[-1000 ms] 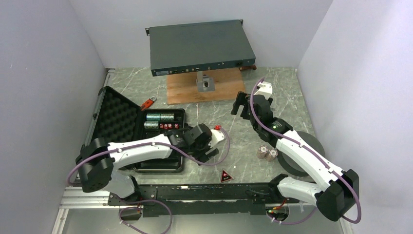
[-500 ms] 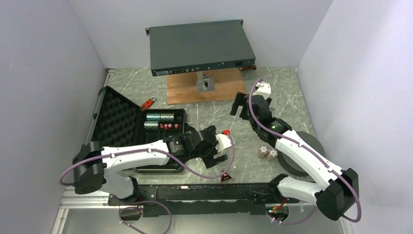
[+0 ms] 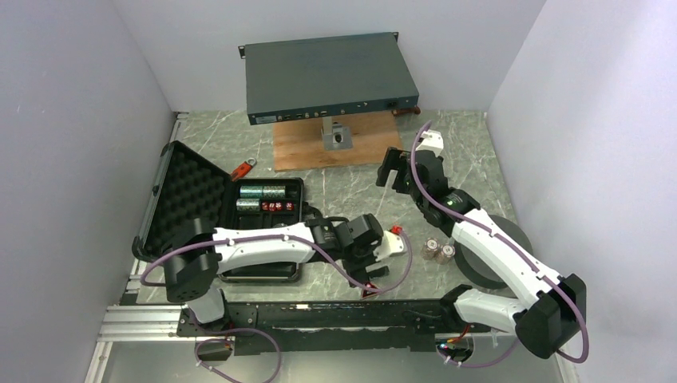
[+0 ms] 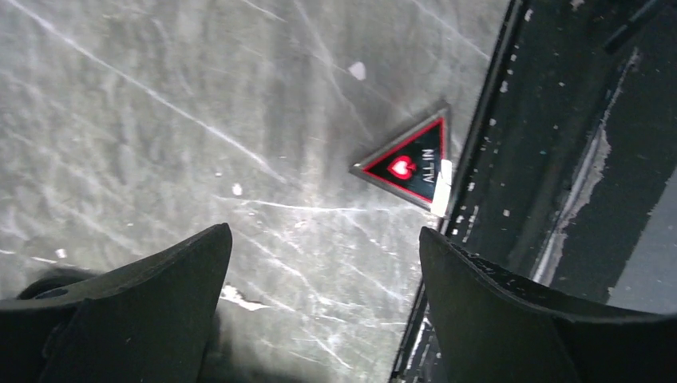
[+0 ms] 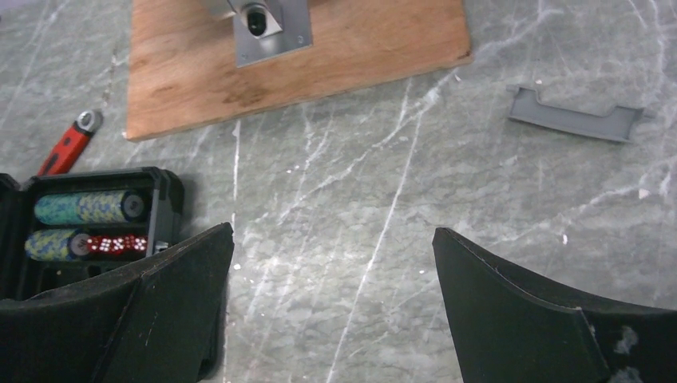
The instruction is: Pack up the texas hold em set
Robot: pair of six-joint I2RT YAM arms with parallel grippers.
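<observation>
My left hand (image 3: pixel 372 271) hangs low over the bench (image 3: pixel 351 191), its fingers (image 4: pixel 144 319) spread wide with nothing between them. In its wrist view the triangle marker (image 4: pixel 407 166), black with a red edge and printed ALL IN, lies flat at about 1 o'clock from the gap. One corner is right against the black base rail (image 4: pixel 559 159). From the top camera the hand covers only part of that marker.

At 9 o'clock of the hand the black case (image 3: pixel 263 275) lies open, its foam lid (image 3: pixel 188 191) tipped back to the left. Three chip rolls (image 3: pixel 263 191) and a row of red dice (image 3: pixel 278 206) sit in the far compartments. My left arm crosses the rest of the tray, so I cannot tell what is in it.

At 3 o'clock two loose chip stacks (image 3: pixel 437 251) stand together, near the dark foam ring (image 3: pixel 515 231), which the right arm partly hides.

My right hand (image 3: pixel 389 169) sits at 1 o'clock, its fingers (image 5: pixel 120 319) also wide apart and empty over bare marble. Its camera shows the wooden board (image 5: pixel 295 64), a red-handled tool (image 5: pixel 68 144) too small to identify, and a grey clip (image 5: pixel 575 120). The grey rack unit (image 3: pixel 327 76) stands at 12 o'clock
</observation>
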